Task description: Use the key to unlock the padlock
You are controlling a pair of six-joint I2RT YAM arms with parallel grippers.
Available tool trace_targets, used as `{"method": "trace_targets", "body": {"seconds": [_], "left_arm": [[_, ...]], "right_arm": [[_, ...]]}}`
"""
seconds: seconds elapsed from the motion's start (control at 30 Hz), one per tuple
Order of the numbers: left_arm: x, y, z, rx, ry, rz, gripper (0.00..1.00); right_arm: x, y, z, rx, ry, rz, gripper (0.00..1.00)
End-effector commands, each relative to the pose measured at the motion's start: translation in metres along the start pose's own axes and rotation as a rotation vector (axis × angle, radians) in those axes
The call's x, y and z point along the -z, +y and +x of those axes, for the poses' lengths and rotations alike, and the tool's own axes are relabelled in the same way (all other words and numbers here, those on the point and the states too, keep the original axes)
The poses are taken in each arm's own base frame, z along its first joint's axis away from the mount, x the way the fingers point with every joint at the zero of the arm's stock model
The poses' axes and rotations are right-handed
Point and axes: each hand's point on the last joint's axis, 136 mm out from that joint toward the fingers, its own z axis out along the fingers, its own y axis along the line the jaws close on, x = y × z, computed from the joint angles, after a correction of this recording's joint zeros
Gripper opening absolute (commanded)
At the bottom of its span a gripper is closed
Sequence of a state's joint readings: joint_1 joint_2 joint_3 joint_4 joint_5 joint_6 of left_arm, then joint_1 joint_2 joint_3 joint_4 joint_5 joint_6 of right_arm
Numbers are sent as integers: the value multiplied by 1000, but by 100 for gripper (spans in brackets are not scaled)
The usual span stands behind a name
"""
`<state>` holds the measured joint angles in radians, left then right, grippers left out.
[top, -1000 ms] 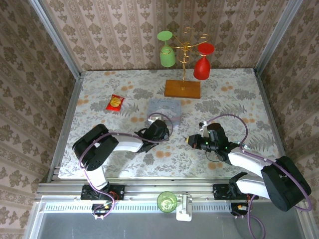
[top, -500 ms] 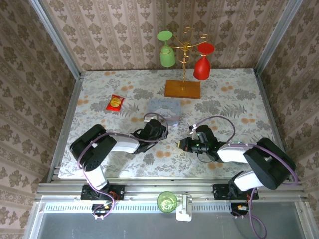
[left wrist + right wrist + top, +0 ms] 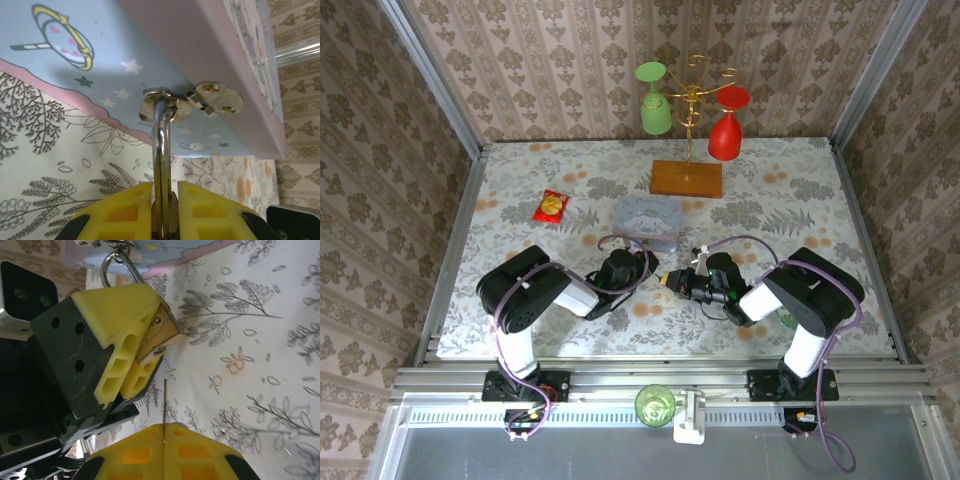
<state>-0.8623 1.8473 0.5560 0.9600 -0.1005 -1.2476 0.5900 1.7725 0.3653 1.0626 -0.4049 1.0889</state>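
Clamping the tiny brass-gold metal padlock (image 3: 161,337), we have our left gripper (image 3: 164,196) nearly closed on it; our right gripper (image 3: 165,432) pinches the thin silver metal key (image 3: 165,401), which pokes past its fingertips, just short of the padlock.

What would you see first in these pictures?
First, two yellow claws meeting in the middle of the table. The left claw pinches a small brass padlock hooked to the blue tin, and the right claw points a thin key at it. At the far edge, a green glass and a red glass hang upside down on a rack.
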Motion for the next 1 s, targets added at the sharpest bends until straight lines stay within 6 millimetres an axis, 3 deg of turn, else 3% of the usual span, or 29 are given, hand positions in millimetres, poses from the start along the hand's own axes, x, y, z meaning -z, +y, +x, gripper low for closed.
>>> {"method": "trace_targets", "body": {"seconds": [0.0,0.1,0.3,0.57,0.97], "left_arm": [[2,-14,-11,75,-54,84,0],[2,-14,-12,89,-64,100,0],[5,-11,-13,120,-90,117,0],[2,-10,-14,158,-100,137,0],[4,-13,-13,181,-100,152,0]], "right_arm": [[2,11,-6,-44,-31,-105,0],[3,1,-6,-68,-35,-93,0],[14,11,-17,-33,-72,-118,0],[13,24,-24,-35,-57,-167,0],[2,23,-32,-63,-52,-170,0]]}}
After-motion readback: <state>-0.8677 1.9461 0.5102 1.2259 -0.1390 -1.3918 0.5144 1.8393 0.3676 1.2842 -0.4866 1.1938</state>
